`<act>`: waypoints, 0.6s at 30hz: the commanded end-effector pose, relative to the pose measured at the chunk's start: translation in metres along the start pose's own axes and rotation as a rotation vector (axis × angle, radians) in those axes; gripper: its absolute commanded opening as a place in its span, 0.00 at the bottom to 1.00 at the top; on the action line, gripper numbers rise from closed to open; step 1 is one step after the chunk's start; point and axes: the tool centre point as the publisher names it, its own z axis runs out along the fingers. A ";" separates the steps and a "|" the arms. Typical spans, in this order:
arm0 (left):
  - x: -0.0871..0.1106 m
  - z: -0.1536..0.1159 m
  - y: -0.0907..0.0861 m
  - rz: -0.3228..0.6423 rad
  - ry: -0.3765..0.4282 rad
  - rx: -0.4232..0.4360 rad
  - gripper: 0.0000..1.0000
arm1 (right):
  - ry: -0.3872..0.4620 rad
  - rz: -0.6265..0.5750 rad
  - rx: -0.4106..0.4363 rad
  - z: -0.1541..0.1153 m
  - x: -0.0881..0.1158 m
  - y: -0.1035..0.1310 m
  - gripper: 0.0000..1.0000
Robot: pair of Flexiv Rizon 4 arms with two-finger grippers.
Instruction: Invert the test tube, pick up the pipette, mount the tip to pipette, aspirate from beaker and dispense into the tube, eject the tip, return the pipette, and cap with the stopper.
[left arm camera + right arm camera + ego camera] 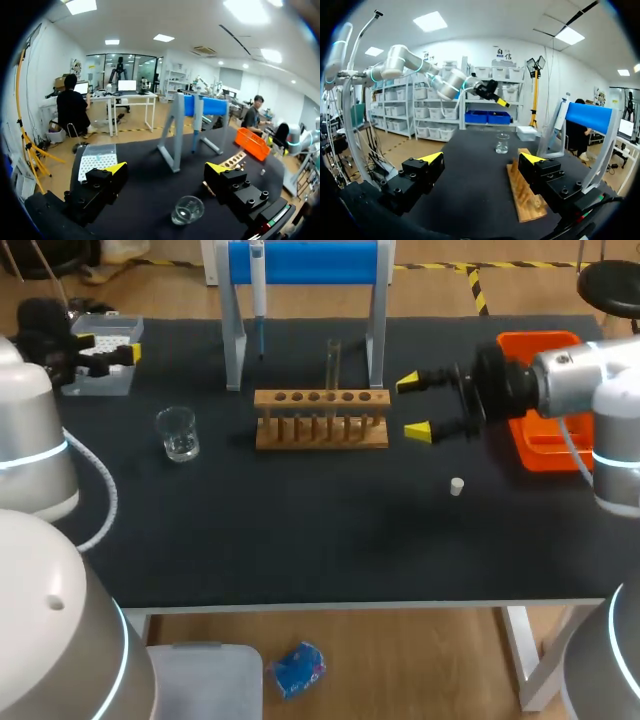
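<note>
While a matte black cloth covers the table [300, 540], the rack [320, 418] at its middle is pale wood: a long block with a row of round holes, raised on thin pegs. A slim clear glass test tube [333, 362] stands upright in a hole toward the rack's right end. Which of its ends points up is too faint to tell.

Behind the rack, a stand [235, 340] with grey legs and a blue crossbar carries the pipette [258, 295], which hangs narrow end down with its top cut off at the head view's edge. A small white stopper [457, 486] lies on the cloth, to the right of the rack and nearer the front edge.

The right claw [413, 406] sits just beside the rack's right end, fingers spread wide and grasping nothing. The left claw [107, 347] is at the far left by the clear plastic tip box [100, 380], also released. Its wrist view shows a white dotted grid in the box.

The right arm hides part of the orange plastic tray [545, 440]. The round glass beaker [178, 433] stands left of the rack, apart from it, and a little clear liquid seems to sit in its bottom.
</note>
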 end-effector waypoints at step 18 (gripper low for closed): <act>-0.041 0.028 0.009 -0.078 -0.070 0.049 1.00 | 0.007 -0.019 -0.062 0.006 0.052 -0.012 1.00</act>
